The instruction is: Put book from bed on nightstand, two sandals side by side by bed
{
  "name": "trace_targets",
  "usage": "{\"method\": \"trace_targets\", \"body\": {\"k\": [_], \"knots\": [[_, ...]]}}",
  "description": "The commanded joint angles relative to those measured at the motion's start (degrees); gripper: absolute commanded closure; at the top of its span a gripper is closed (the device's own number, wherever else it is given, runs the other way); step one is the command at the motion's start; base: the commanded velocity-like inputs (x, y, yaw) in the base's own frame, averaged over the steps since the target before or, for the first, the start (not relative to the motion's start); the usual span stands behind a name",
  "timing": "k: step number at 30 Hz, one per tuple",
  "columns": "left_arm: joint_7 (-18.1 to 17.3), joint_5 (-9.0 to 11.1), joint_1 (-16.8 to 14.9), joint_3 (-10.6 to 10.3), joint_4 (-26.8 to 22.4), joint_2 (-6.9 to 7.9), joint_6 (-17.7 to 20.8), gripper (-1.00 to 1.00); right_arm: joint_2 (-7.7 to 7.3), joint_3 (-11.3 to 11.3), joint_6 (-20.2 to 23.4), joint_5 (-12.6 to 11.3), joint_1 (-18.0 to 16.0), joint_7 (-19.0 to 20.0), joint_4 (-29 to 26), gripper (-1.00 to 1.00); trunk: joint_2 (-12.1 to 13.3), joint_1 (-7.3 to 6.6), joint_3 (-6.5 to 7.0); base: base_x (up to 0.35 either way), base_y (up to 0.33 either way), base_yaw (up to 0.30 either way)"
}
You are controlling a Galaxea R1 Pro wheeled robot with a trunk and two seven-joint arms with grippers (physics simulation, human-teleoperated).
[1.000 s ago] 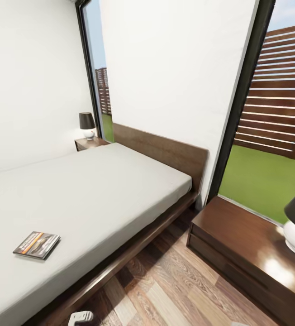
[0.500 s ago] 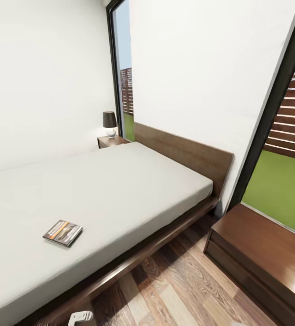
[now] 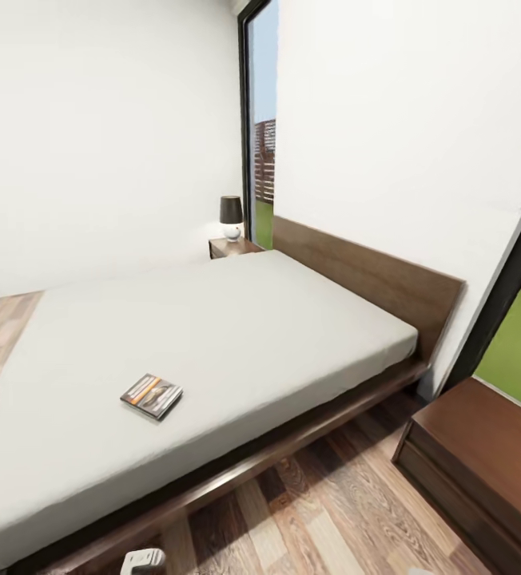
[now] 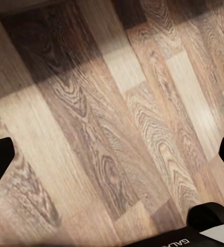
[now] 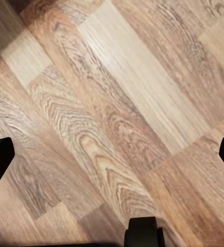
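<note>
Even, bright daylight fills the room, coming from the tall window (image 3: pixel 262 136) beside the headboard; the white walls (image 3: pixel 109 136) look nearly washed out. A soft shadow lies under the bed frame (image 3: pixel 236 471), and a dark band crosses the plank floor (image 4: pixel 117 128) ahead of the left gripper (image 4: pixel 112 152). Straight edges lean at the head view's borders, and the renders are slightly soft.

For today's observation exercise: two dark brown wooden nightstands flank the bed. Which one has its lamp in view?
The far dark brown wooden nightstand, beside the headboard by the narrow window, carries a small dark-shaded lamp. The near nightstand's lamp is out of view.
</note>
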Motion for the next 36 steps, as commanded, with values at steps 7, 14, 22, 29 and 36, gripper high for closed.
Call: {"method": "trace_targets", "body": {"k": [7, 14, 22, 29, 36], "knots": [[-0.3, -0.5, -0.1, 0.5, 0.0, -0.02, 0.0, -1.00, -0.01, -0.3, 0.1, -0.3, 0.0, 0.3, 0.0, -1.00, 0.0, -0.01, -0.05, 0.000, 0.000, 0.294], [-0.3, -0.5, -0.1, 0.5, 0.0, -0.02, 0.0, -1.00, -0.01, -0.3, 0.1, -0.3, 0.0, 0.3, 0.0, -1.00, 0.0, -0.01, -0.05, 0.000, 0.000, 0.293], [-0.3, -0.5, -0.1, 0.5, 0.0, -0.02, 0.0, -1.00, -0.01, -0.3, 0.1, -0.3, 0.0, 0.3, 0.0, -1.00, 0.0, -0.01, -0.05, 0.000, 0.000, 0.293], [-0.3, -0.5, -0.1, 0.5, 0.0, -0.02, 0.0, -1.00, -0.01, -0.3, 0.1, -0.3, 0.0, 0.3, 0.0, -1.00, 0.0, -0.01, -0.05, 0.000, 0.000, 0.293], [-0.3, -0.5, -0.1, 0.5, 0.0, -0.04, 0.0, -1.00, -0.01, -0.3, 0.1, -0.2, 0.0, 0.3, 0.0, -1.00, 0.8, -0.45, 0.31, 0.000, 0.000, 0.207]]}}
